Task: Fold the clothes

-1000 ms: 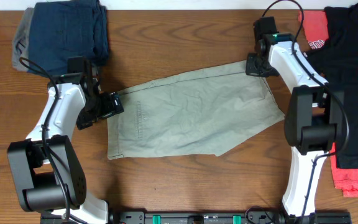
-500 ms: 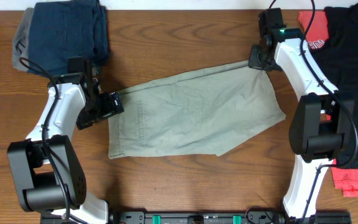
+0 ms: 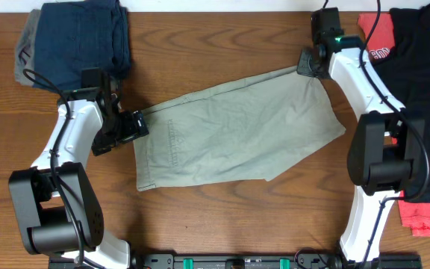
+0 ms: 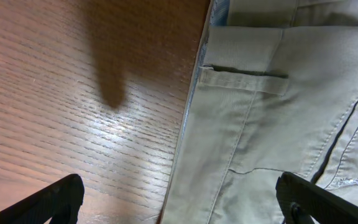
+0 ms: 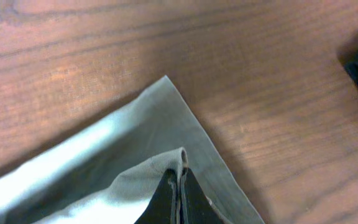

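Observation:
The pale khaki shorts lie flat and wrinkled across the middle of the wooden table. My right gripper is at their far right corner, shut on a small fold of the cloth. In the right wrist view its fingers are pressed together with the fabric between them. My left gripper stands wide open at the shorts' left end, over the waistband edge. In the left wrist view the left gripper straddles that edge, with bare wood on one side and the shorts with a stitched pocket seam on the other.
A navy-blue folded garment lies at the far left over something grey. A black shirt on a red printed shirt covers the right edge of the table. Both arm bases stand near the front edge.
My right gripper has moved away and slightly up with the corner in it, drawing the shorts tauter and shifting them a little to the right. The left arm has not moved.

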You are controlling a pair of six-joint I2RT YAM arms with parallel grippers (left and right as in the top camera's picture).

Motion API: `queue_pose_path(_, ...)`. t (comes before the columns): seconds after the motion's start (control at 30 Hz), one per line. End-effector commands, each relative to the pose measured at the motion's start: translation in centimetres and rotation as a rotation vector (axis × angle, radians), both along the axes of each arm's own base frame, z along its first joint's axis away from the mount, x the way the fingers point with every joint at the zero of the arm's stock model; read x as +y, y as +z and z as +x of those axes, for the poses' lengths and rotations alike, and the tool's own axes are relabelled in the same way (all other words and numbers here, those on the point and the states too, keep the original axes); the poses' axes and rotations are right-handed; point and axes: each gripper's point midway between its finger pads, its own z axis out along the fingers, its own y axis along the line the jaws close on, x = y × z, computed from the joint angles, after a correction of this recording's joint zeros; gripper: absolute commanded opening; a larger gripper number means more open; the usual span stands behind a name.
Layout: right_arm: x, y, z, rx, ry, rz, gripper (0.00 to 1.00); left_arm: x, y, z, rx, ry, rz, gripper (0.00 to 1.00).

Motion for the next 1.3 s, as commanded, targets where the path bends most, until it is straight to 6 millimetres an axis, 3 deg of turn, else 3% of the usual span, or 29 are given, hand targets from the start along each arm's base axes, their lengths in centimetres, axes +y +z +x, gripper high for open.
queue_pose_path(0.0,-1.0,-0.1,-0.2,-0.027,-0.030,-0.019,0.01,0.0,-0.1,-0.2,0.007,0.011,0.000,1.00)
queue_pose_path(0.1,-0.9,-0.8,0.2,-0.054,-0.030,-0.017,0.02,0.0,-0.1,-0.2,0.007,0.011,0.000,1.00)
queue_pose_path(0.17,-0.9,-1.0,0.5,-0.072,-0.021,-0.020,0.11,0.0,-0.1,-0.2,0.007,0.011,0.000,1.00)
queue_pose_path(0.2,-0.9,-1.0,0.6,-0.077,-0.011,-0.028,0.20,0.0,-0.1,-0.2,0.007,0.011,0.000,1.00)
queue_pose_path(0.3,-1.2,-0.7,0.8,-0.083,0.023,-0.065,0.71,0.0,-0.1,-0.2,0.007,0.011,0.000,1.00)
queue_pose_path(0.33,-1.3,-0.3,0.8,-0.076,0.044,-0.083,0.74,0.0,-0.1,-0.2,0.007,0.011,0.000,1.00)
queue_pose_path(0.47,-2.6,2.2,0.3,-0.034,0.032,-0.150,0.76,0.0,-0.1,-0.2,0.007,0.011,0.000,1.00)
queue_pose_path(0.53,-2.5,3.9,0.1,-0.026,0.034,-0.143,0.83,0.0,-0.1,-0.2,0.007,0.012,0.000,1.00)
queue_pose_path(0.6,-1.7,5.3,-0.1,-0.021,0.058,-0.099,0.82,0.0,-0.1,-0.2,0.007,0.012,0.000,1.00)
queue_pose_path(0.63,-0.8,5.9,-0.2,-0.019,0.084,-0.054,0.79,0.0,-0.1,-0.2,0.007,0.012,0.000,1.00)
queue_pose_path(0.7,1.6,6.4,-0.6,-0.005,0.180,0.043,0.62,0.0,-0.1,-0.2,0.007,0.011,0.000,1.00)
queue_pose_path(0.8,5.4,5.8,-2.3,0.052,0.315,0.202,0.44,0.0,-0.1,-0.2,0.007,0.012,0.000,1.00)
queue_pose_path(0.9,6.2,4.0,-4.2,0.138,0.328,0.233,0.37,0.0,-0.1,-0.2,0.007,0.012,0.000,1.00)
queue_pose_path(1.1,5.7,0.2,-6.9,0.254,0.307,0.200,0.61,0.0,-0.1,-0.2,0.007,0.012,0.000,1.00)
queue_pose_path(1.27,1.8,-1.3,-6.2,0.231,0.197,0.034,0.65,0.0,-0.1,-0.2,0.008,0.012,0.000,1.00)
